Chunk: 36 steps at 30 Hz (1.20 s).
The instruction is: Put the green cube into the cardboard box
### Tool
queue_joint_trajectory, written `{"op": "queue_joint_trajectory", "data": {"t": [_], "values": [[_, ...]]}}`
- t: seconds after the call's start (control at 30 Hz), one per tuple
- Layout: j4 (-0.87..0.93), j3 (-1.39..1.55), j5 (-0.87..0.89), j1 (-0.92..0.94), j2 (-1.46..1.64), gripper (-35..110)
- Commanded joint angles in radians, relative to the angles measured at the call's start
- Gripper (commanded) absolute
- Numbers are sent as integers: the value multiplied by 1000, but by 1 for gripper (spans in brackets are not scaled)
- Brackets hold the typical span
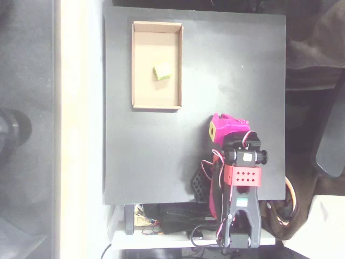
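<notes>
Gripper point(217, 128) apart from green cube point(161, 71) (inside cardboard box point(157, 104)), jaws' spread seemingly unreadable.

Black matte table point(161, 156) at centre, square, faint smudges on top. Left of it, a pale strip of bright light point(81, 129), then grey floor point(27, 81) with a dark round blurred object point(13, 129). Right, dark brown cloth point(315, 43) and a dark chair part point(330, 145). Near edge, a white shelf point(161, 240) with cables point(161, 221).
</notes>
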Motion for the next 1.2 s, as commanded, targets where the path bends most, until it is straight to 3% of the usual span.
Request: {"op": "queue_joint_trajectory", "data": {"t": [0.0,0.43,0.9,1.17], "values": [[11,29,17,5,40,5],[23,34,18,5,51,5],[270,34,20,6,232,5],[282,34,20,6,235,5]]}}
